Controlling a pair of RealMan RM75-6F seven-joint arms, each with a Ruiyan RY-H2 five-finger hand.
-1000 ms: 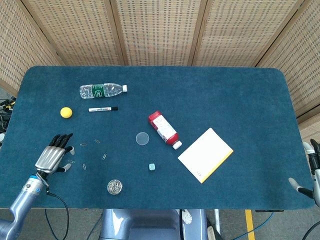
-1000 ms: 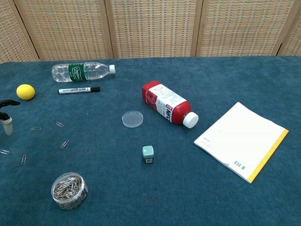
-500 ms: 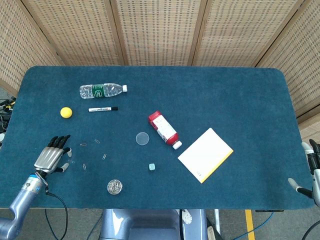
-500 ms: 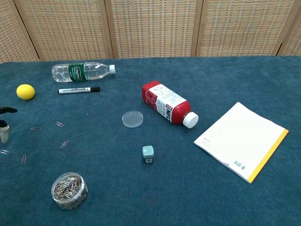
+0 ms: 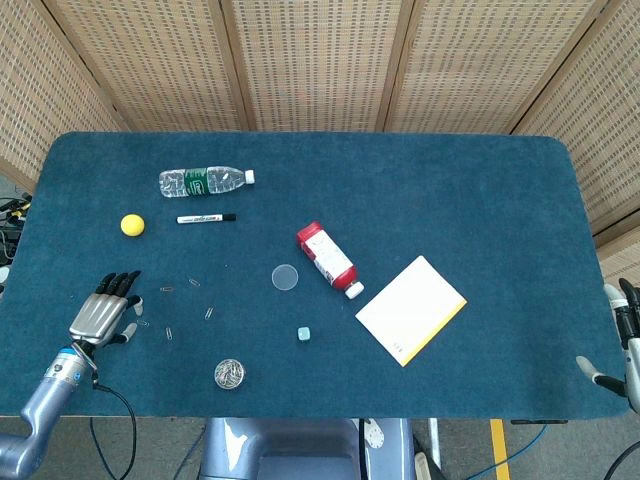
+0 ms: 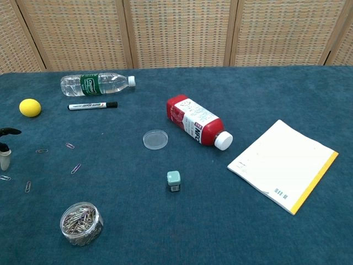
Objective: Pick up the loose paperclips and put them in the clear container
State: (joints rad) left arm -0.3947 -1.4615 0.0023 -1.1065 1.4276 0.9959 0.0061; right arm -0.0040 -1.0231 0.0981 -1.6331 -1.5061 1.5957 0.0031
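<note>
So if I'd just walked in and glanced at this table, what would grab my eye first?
Probably the red bottle lying on its side mid-table, next to a small clear lid, and the white pad with a yellow edge to its right. Then the metallic left hand at the table's left edge, fingers spread over the cloth near a few loose paperclips, with a clear container of clips at the front edge.

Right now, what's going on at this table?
The left hand hovers open over the table's left edge, next to a few loose paperclips scattered on the blue cloth. It holds nothing that I can see. The clear container, already holding many clips, stands near the front edge, its lid lying apart by the red bottle. The right hand rests idle off the table's right edge.
</note>
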